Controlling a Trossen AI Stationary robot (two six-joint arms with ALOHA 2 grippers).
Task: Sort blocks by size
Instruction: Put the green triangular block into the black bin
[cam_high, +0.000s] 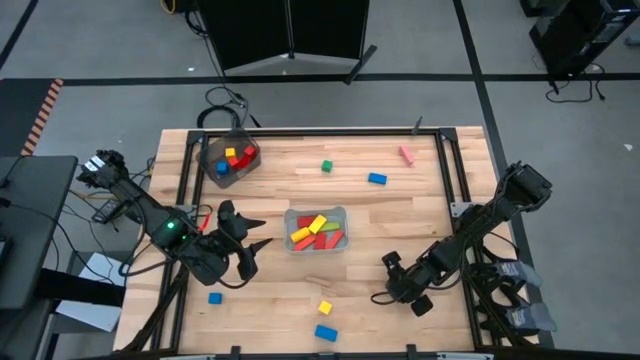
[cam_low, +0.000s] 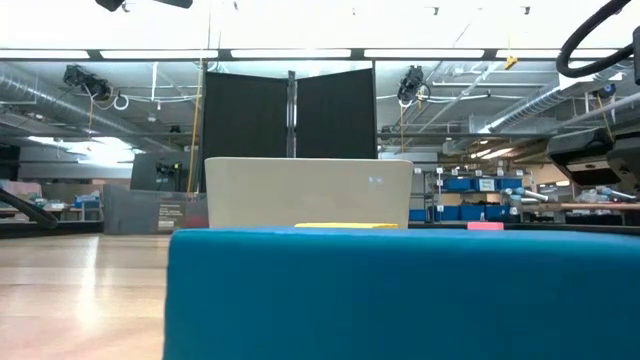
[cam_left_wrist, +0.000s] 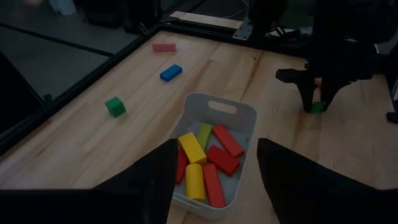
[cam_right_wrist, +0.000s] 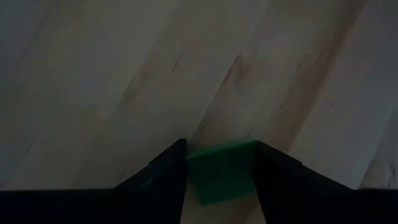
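Note:
My right gripper points down at the table's near right and is shut on a small green block, which also shows in the left wrist view. My left gripper is open and empty, just left of the clear tray, which holds red, yellow and green bars. Loose blocks lie flat on the table: a green cube, a blue one, a pink one, a blue cube, a yellow cube and a blue block. My right gripper pinches the green block by two opposite sides between its two fingers, coming from above and pointing down. The block sits level at the fingertips, at the table top; whether it is lifted clear I cannot tell.
A dark bowl with small red, yellow and blue cubes stands at the far left. A black metal frame rims the table. In the low view the near blue block fills the foreground.

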